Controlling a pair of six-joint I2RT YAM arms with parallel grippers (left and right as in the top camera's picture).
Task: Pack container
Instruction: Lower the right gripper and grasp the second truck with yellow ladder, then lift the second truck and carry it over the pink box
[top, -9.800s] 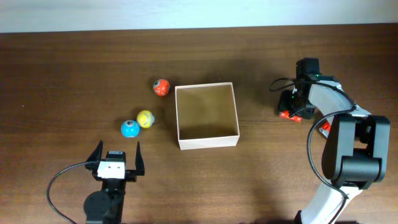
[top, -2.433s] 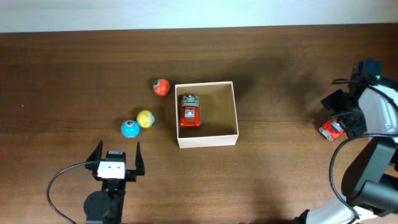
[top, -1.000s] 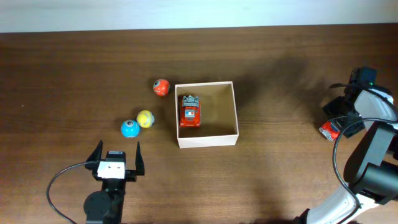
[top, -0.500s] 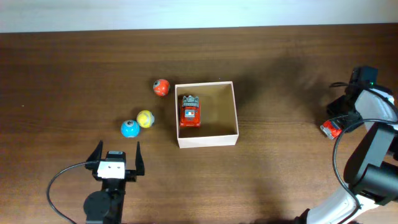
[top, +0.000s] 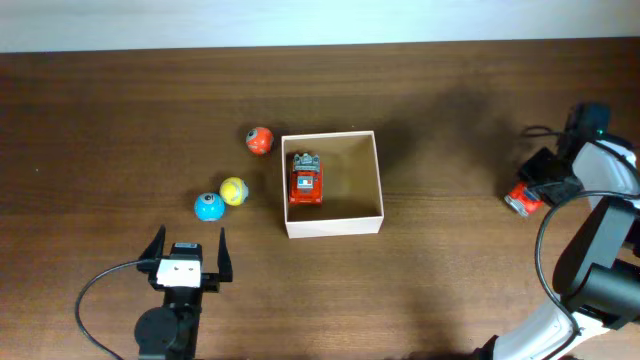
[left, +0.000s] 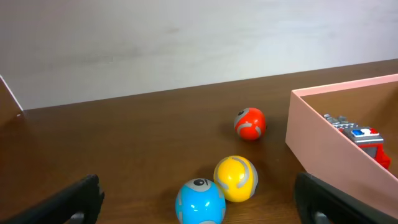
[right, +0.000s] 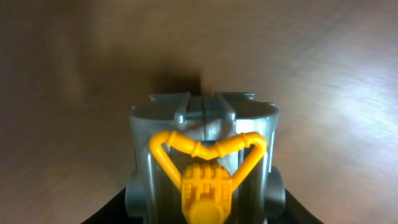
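Note:
The container (top: 335, 226) is a square open box with white walls at the table's middle; its wall also shows in the left wrist view (left: 323, 132). A red toy car (top: 306, 178) lies inside it at the left. My right gripper (top: 530, 194) is at the far right, shut on a second red toy car (top: 514, 202). That car's grey underside with a yellow part (right: 202, 155) fills the right wrist view. My left gripper (top: 186, 245) is open and empty at the front left, below the balls.
An orange-red ball (top: 259, 140), a yellow ball (top: 233, 190) and a blue ball (top: 208, 207) lie left of the container. They also show in the left wrist view: orange-red (left: 250, 123), yellow (left: 236, 178), blue (left: 200, 200).
The first car went from the right gripper into the container. The right arm then went to the far right, closed on the second car and shifted it slightly left. The left arm is still.

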